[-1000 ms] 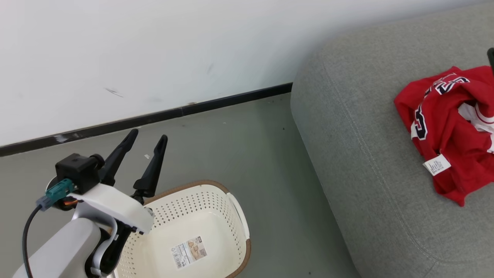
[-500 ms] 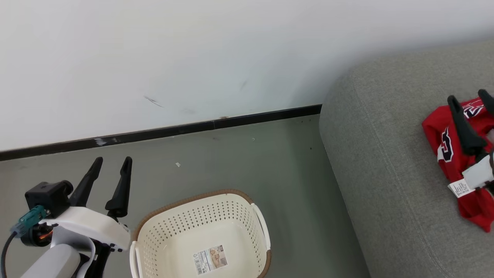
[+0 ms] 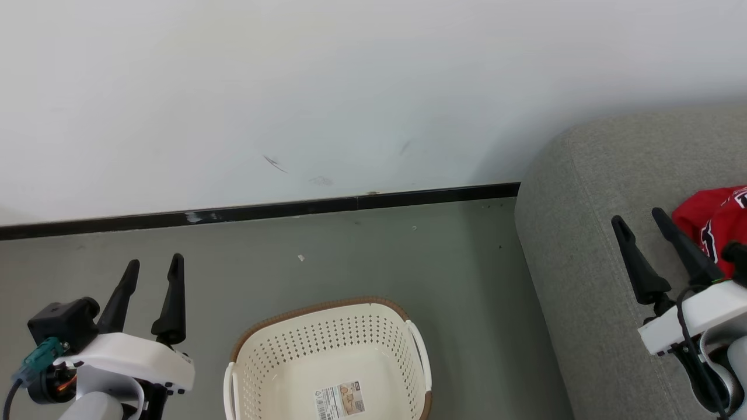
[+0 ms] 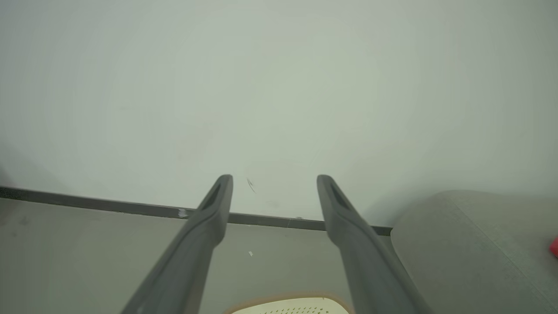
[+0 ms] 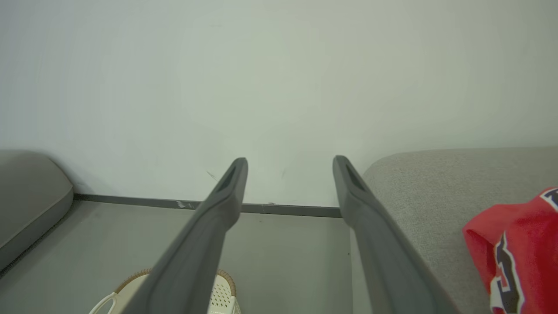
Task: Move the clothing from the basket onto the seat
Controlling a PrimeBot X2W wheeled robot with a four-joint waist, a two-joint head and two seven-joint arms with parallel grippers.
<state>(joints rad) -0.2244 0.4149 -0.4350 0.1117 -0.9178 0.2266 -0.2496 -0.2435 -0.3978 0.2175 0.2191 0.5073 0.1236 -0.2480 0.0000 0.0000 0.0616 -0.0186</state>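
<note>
Your left gripper (image 3: 155, 263), at 8 o'clock in the head view, stands wide open and holds nothing. Your right gripper (image 3: 638, 217), at 4 o'clock over the seat (image 3: 583, 251), is likewise spread and empty. The clothing (image 3: 706, 210) lies on the grey seat at 3 o'clock, just beside the right fingers. The basket (image 3: 327, 308) sits on the floor (image 3: 350, 256) at 6 o'clock, its paper label (image 3: 340, 401) visible on the bottom.

The floor (image 3: 467, 274) between the basket (image 3: 318, 305) and the seat (image 3: 575, 245) is open for passing. The wall (image 3: 350, 87) closes the far side. The clothing (image 3: 706, 213) occupies the seat's right part; the rounded arm is bare
</note>
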